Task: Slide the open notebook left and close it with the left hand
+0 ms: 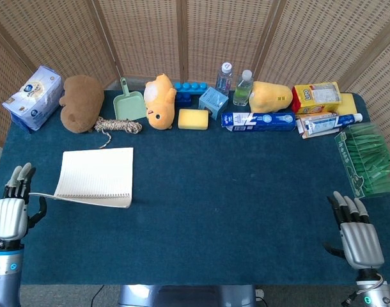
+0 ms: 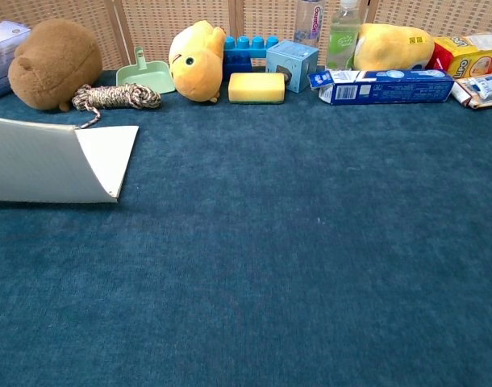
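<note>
The spiral notebook (image 1: 96,176) lies at the table's left side, half folded: its near half stands lifted and leans toward the far half. In the chest view the raised half (image 2: 40,165) shows its grey underside, with a strip of the far page (image 2: 110,149) behind it. My left hand (image 1: 9,214) is at the left table edge with its fingers stretched out, and the lifted half's left corner touches them. It grips nothing that I can see. My right hand (image 1: 356,236) hovers at the near right, fingers apart, holding nothing. Neither hand shows in the chest view.
Along the back stand a tissue pack (image 1: 32,97), a brown plush (image 1: 82,102), a rope coil (image 1: 118,125), a green scoop (image 1: 129,102), a yellow plush (image 1: 160,101), a sponge (image 1: 193,118), bottles (image 1: 234,82) and boxes (image 1: 257,120). A clear bin (image 1: 369,160) sits at the right edge.
</note>
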